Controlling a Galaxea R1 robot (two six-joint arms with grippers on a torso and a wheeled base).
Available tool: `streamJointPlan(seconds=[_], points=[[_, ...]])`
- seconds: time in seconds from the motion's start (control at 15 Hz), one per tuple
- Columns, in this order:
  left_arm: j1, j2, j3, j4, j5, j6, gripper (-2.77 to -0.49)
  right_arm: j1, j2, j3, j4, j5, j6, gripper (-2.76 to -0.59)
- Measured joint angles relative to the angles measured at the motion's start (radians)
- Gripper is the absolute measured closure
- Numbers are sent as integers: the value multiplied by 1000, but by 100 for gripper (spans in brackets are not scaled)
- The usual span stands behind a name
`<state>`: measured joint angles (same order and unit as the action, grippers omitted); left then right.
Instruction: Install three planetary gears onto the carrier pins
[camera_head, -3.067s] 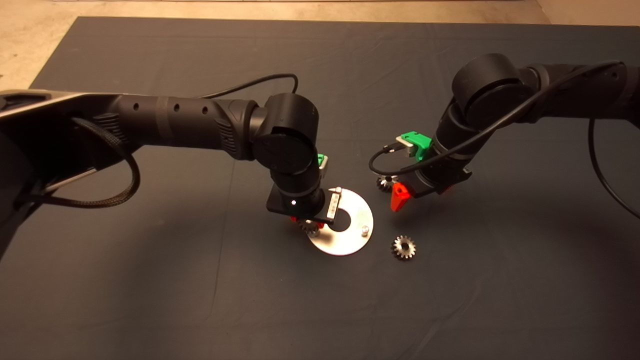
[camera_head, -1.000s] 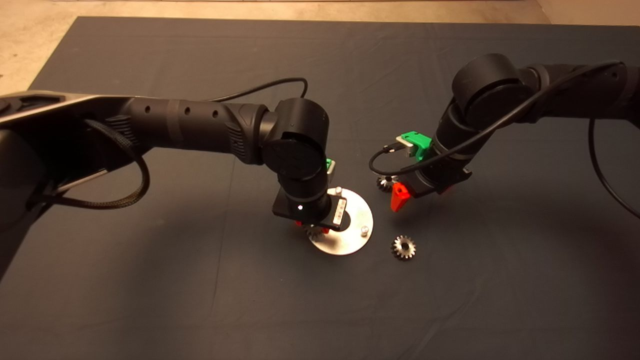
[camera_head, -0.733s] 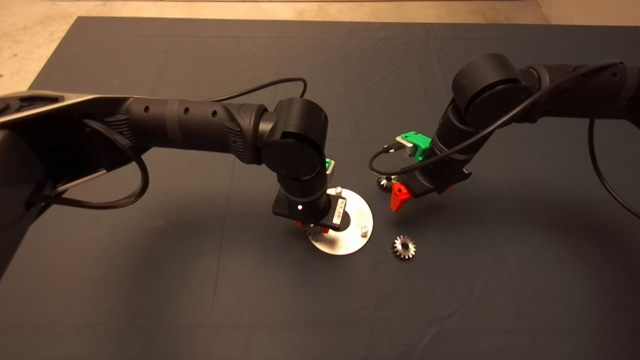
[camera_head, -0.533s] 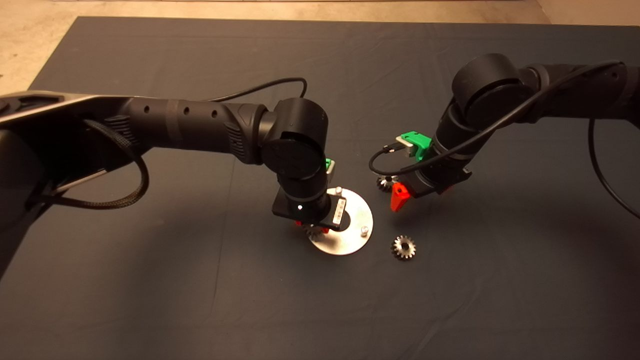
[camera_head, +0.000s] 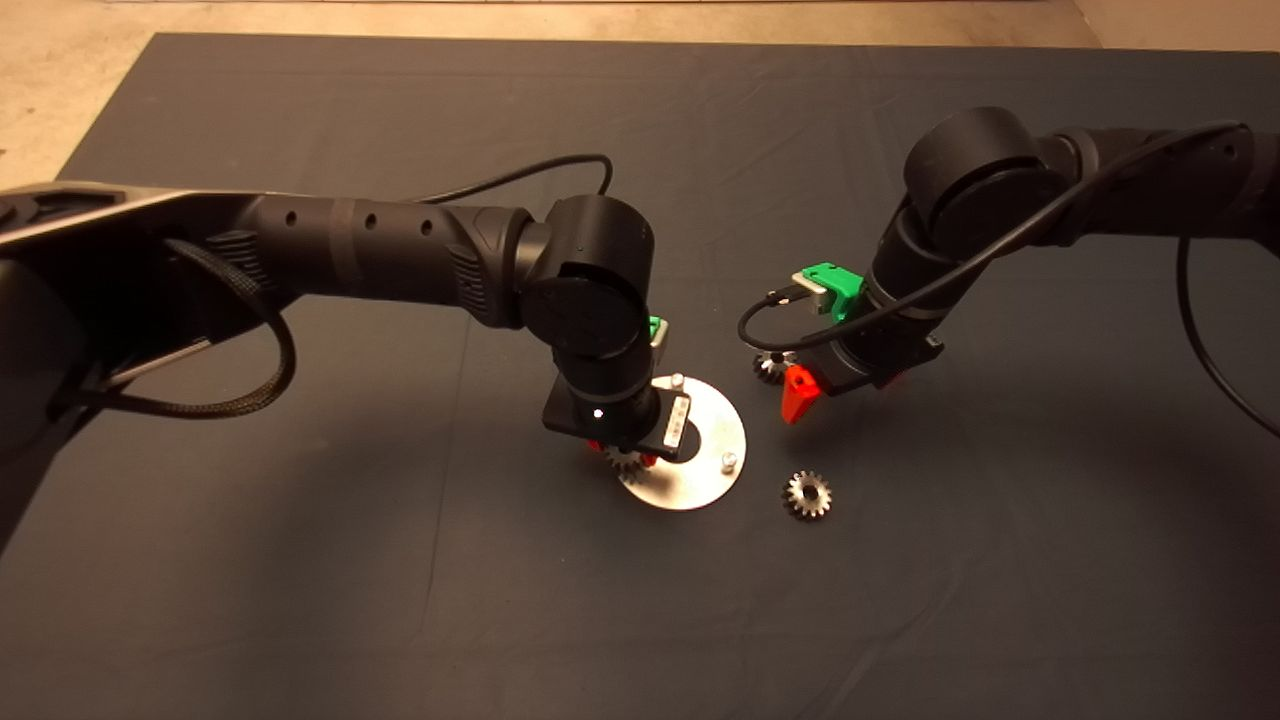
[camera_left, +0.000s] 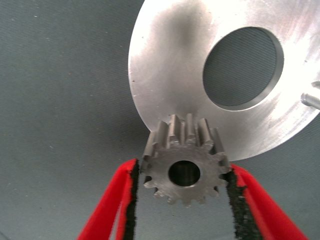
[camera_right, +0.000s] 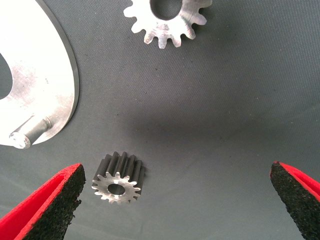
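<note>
**First gear over the disc edge, release begun**

The left tool is starting to release one of the planetary gears, pads still at the teeth on either side, bore facing up at the wrist camera. In the head view it sits over the disc at about the 8 o'clock edge. The gear there is low over the rim, though whether it touches the plate I cannot tell. No pin shows through the bore yet.

Two carrier pins are bare: one at 12 o'clock, one at about 4 o'clock. The third is hidden under the left tool, so judging by that, this is the first install, already at release.

The right tool hangs released, fingers wide, at the disc's 2 o'clock side. A second gear lies on the dark mat near its left finger; the third gear lies off the disc's 4 o'clock edge.

Next call, as I read it: finish opening the fingers and leave the gear where it is.
</note>
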<state>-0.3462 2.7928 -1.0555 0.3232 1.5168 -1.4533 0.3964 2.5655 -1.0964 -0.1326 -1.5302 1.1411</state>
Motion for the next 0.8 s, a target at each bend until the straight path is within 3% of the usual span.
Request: streamJointPlan(seconds=[0.47,0.8], points=[[0,-7,2,0,2,0,-134,0,0,0,0,0,0,-276],[0,-22,4,0,0,0,-162,0,0,0,0,0,0,-276]])
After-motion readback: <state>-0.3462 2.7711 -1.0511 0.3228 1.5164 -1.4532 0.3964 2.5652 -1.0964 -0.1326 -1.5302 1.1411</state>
